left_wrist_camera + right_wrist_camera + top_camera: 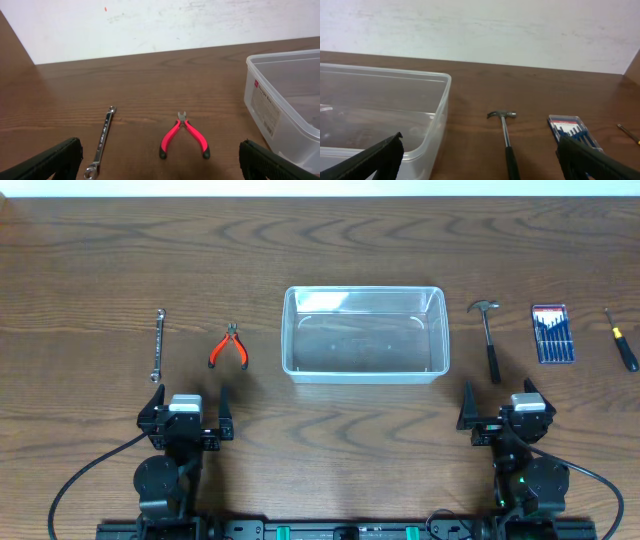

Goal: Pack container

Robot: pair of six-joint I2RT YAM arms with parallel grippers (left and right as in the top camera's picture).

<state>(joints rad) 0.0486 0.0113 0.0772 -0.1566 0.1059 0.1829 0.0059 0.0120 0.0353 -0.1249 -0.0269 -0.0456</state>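
Observation:
The clear plastic container (pixel 365 334) stands empty at the table's middle; its side shows in the left wrist view (pixel 285 107) and the right wrist view (pixel 380 110). Left of it lie a silver wrench (pixel 158 345) (pixel 102 140) and red-handled pliers (pixel 229 348) (pixel 183 135). Right of it lie a black-handled hammer (pixel 489 340) (pixel 506 140), a blue screwdriver set (pixel 552 333) (pixel 572 131) and a single screwdriver (pixel 622 340) (pixel 627 133). My left gripper (pixel 188 412) (pixel 160 162) is open and empty, near the front edge in front of the wrench and pliers. My right gripper (pixel 505 408) (pixel 480 160) is open and empty in front of the hammer.
The wooden table (pixel 320 240) runs back to a white wall (pixel 150 25). Black cables (pixel 70 490) loop beside each arm base at the front edge.

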